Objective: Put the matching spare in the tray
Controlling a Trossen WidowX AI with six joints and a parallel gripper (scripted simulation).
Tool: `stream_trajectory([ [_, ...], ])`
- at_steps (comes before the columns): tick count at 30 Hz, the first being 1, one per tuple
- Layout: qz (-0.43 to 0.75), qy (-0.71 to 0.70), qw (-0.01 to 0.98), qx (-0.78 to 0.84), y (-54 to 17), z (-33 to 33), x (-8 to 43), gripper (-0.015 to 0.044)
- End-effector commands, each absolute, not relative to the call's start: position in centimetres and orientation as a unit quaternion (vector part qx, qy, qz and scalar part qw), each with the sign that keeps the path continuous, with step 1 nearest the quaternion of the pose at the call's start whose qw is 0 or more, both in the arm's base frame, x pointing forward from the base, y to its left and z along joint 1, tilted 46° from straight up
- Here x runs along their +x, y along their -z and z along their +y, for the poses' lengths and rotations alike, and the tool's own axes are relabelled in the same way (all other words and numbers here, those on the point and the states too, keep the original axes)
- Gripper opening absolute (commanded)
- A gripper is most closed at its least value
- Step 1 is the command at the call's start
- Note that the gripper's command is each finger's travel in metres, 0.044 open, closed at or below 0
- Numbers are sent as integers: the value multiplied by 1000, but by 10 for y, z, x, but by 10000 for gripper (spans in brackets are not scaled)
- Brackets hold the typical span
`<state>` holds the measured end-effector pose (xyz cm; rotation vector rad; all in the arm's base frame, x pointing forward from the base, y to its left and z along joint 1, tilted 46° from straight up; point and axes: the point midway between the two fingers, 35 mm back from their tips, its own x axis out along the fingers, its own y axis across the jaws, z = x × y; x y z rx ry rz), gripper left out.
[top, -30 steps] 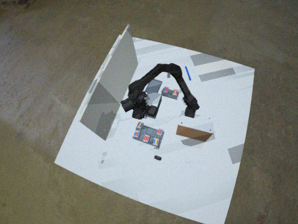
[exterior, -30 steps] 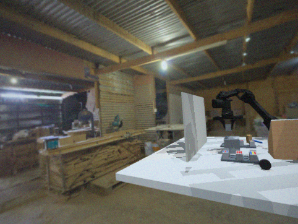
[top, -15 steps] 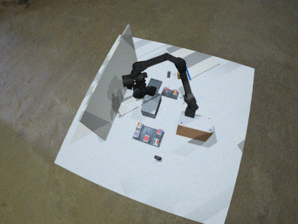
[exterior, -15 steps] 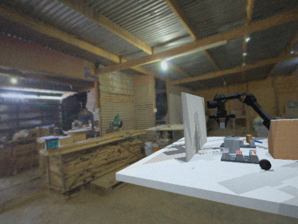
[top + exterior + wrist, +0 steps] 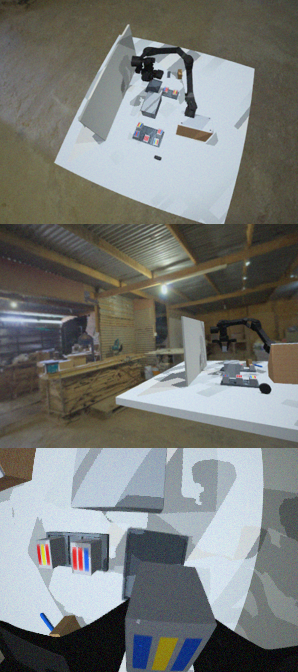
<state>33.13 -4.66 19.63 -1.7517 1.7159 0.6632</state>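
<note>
My gripper [image 5: 153,75] [image 5: 224,343] [image 5: 161,607] is shut on a grey spare [image 5: 224,348] [image 5: 167,595], whose visible face shows blue, yellow and blue stripes. It holds the spare well above the table. The shallow dark tray [image 5: 154,85] [image 5: 157,545] is empty where it shows; in the wrist view the spare covers its near part. The large spare rack [image 5: 150,132] [image 5: 232,383] holds several other striped spares. A small rack [image 5: 102,563] beside the tray carries two striped units [image 5: 166,90] [image 5: 81,557]. I cannot make out the mounted unit's back or code.
A big grey block [image 5: 151,102] [image 5: 120,480] stands just in front of the tray. A tall grey panel [image 5: 108,90] [image 5: 194,351] rises at the left. A brown box [image 5: 193,133] [image 5: 284,363] stands at the right. A wooden block [image 5: 180,74] and black disc [image 5: 157,158] [image 5: 264,388] also lie there.
</note>
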Motion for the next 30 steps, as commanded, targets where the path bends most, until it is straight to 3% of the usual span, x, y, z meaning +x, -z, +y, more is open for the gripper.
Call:
stream_trajectory([
  [1,645,-241,292,-663,-217,-64,324,0],
  [30,645,-243,294,-662,-203,-78,328,0],
])
